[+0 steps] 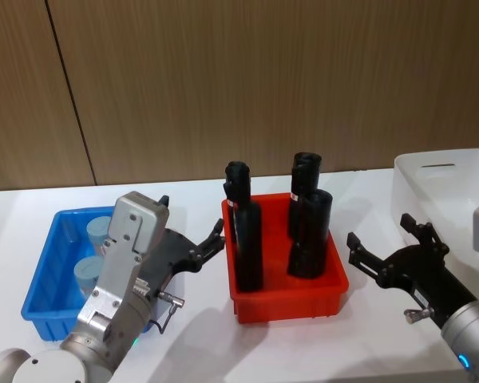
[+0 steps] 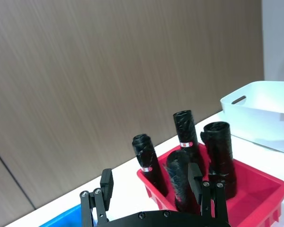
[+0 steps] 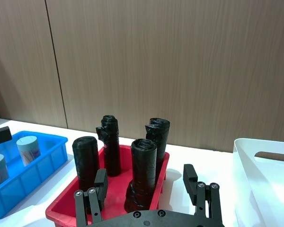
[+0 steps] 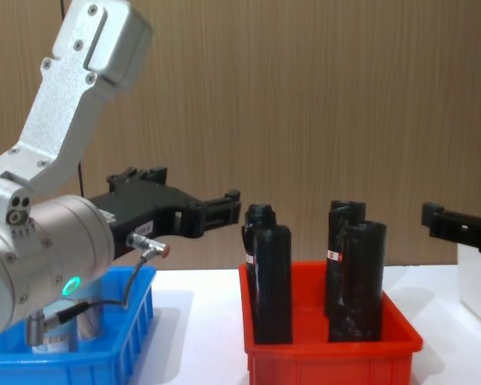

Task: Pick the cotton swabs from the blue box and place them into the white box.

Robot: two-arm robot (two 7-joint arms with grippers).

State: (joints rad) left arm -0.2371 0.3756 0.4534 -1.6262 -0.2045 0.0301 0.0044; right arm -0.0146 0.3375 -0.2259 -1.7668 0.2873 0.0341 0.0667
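Both grippers wide open, holding nothing

Head view: the cotton swabs [image 1: 100, 231] sit in the blue box [image 1: 40, 281] on the left. The left gripper [image 1: 191, 222] is between it and the red bin [image 1: 287, 307], the right gripper [image 1: 381, 231] between red bin and white box [image 1: 431, 187]. Wrist views: each one's fingers are spread wide, nothing between. Chest view: left gripper hangs above the table, pointing toward the black cylinders [image 4: 272, 281].
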